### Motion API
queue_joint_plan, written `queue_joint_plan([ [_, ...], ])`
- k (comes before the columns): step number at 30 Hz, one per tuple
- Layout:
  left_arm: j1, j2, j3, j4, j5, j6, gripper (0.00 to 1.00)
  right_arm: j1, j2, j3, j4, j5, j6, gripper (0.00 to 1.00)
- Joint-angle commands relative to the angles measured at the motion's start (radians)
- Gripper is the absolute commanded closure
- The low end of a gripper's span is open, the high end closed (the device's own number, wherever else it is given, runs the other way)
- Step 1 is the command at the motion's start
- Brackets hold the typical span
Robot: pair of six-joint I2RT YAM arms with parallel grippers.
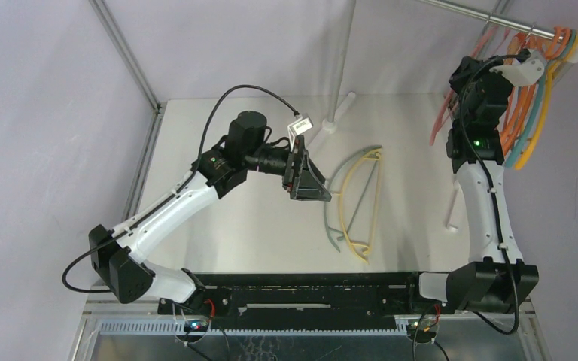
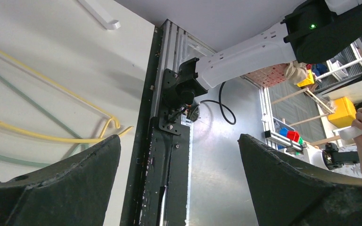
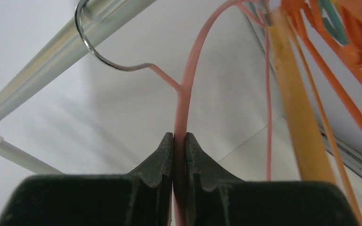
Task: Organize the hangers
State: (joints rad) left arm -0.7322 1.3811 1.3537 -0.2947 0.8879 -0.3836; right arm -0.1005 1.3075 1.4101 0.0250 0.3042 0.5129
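Steel rack rail (image 3: 28, 77) up-left of right gripper (image 3: 179, 139), white pole (image 1: 340, 60) beyond left gripper (image 1: 310, 184), white table (image 1: 218, 226) spread beneath it.

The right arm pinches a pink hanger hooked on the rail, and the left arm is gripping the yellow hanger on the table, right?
Not quite. The left wrist view shows the left fingers wide open, holding nothing; the yellow hanger lies free on the table. The right fingers do pinch the pink hanger hooked on the rail.

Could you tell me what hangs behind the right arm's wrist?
A pink hanger, orange hangers and a yellow hanger on the rail; the right arm hides parts of them.
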Motion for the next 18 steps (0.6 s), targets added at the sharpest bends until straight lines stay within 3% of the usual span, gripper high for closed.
queue_joint_plan([
  [1, 0.01, 0.017, 0.019, 0.039, 0.041, 0.014, 0.01, -0.014, -0.092, -0.066, 0.012, 0.049, 0.037, 1.0],
  [5, 0.01, 0.031, 0.023, 0.039, 0.057, 0.015, 0.0, -0.015, -0.134, -0.087, -0.012, 0.067, 0.039, 0.72],
  [7, 0.01, 0.035, 0.023, 0.039, 0.063, 0.017, 0.01, -0.015, -0.152, -0.081, -0.043, 0.08, 0.033, 0.36],
  [11, 0.01, 0.031, 0.01, 0.052, 0.069, 0.017, 0.01, -0.015, -0.191, -0.064, -0.085, 0.032, -0.005, 0.02],
  [18, 0.014, 0.033, -0.023, 0.058, 0.054, 0.027, 0.0, 0.018, -0.299, -0.062, -0.175, -0.037, -0.068, 0.0],
])
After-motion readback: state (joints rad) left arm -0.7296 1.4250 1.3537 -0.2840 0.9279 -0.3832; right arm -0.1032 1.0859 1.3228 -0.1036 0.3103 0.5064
